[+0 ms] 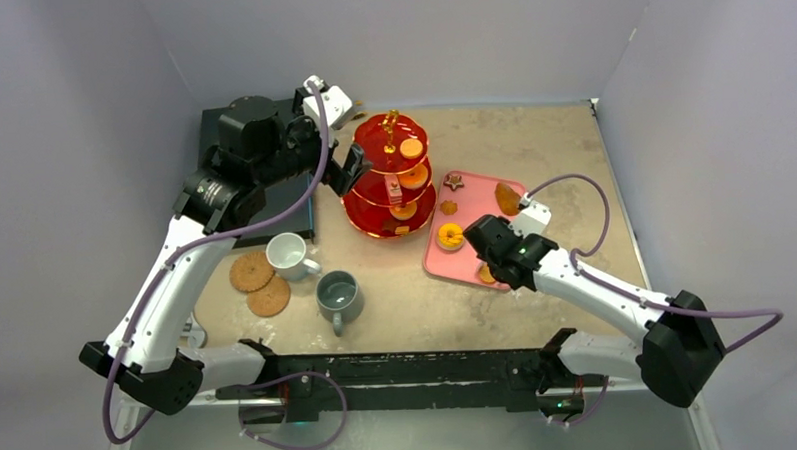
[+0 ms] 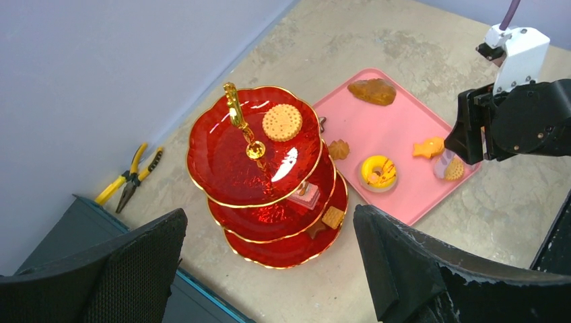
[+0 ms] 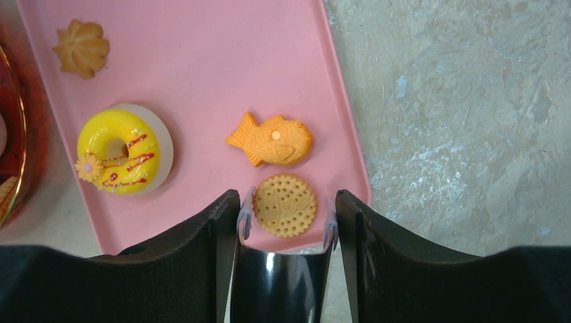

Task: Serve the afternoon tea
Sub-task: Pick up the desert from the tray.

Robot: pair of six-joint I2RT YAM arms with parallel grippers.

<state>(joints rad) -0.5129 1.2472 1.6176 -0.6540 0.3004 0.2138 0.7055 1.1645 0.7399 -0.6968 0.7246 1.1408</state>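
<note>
My right gripper (image 3: 287, 217) straddles the round dotted biscuit (image 3: 284, 202), which lies flat on the pink tray (image 3: 202, 67). Jaws apart, thin gaps either side, nothing clamped. Fish pastry (image 3: 273, 139) just beyond, long axis crosswise to my fingers, tail toward the doughnut (image 3: 120, 151). My left gripper (image 2: 269, 222) is spread wide above the glossy red stand (image 2: 215, 148).

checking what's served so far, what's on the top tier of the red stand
One round dotted biscuit lies on the top tier, beside the gold handle. The lower tiers hold more pieces, mostly covered by the tiers above.
</note>
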